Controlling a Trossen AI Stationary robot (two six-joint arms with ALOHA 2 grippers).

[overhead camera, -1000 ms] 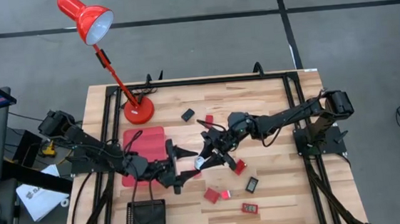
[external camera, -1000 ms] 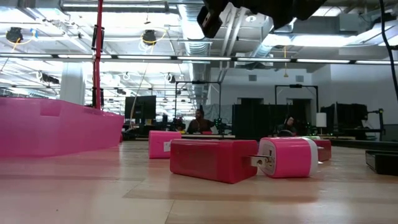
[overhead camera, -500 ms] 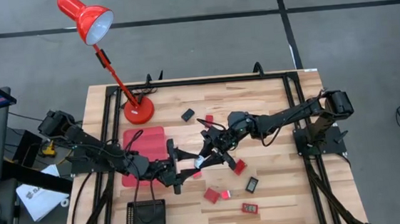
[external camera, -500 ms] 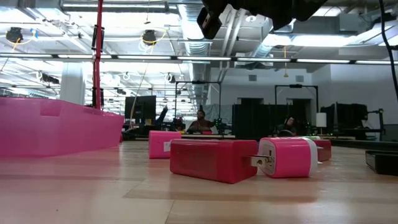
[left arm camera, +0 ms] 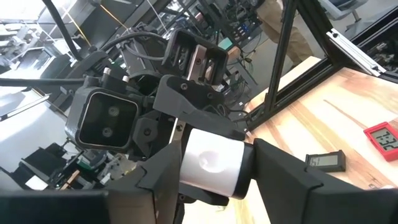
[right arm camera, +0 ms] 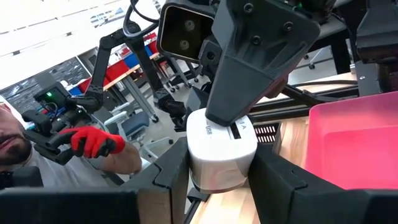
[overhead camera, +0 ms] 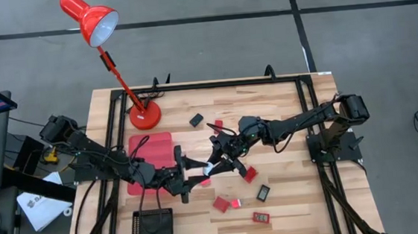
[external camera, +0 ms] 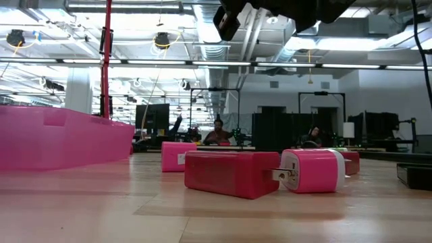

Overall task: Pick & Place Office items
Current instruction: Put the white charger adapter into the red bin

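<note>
While both arms meet mid-table, the left gripper [overhead camera: 199, 177] and right gripper [overhead camera: 214, 164] each clamp 1 white block [left arm camera: 211, 162] (a charger) between them, right of the tray [overhead camera: 151, 145]; red pieces [overhead camera: 222, 203] lie nearer.

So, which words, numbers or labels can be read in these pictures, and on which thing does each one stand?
"A": on the white block, beside its dark slot; the only mark I can read.
Small print next to that "A": too blurred to read.
Digits on the red clock: blurred, not readable.
Digits on the black display piece: too faint to read.
White label on the pink block: too small to read.
</note>
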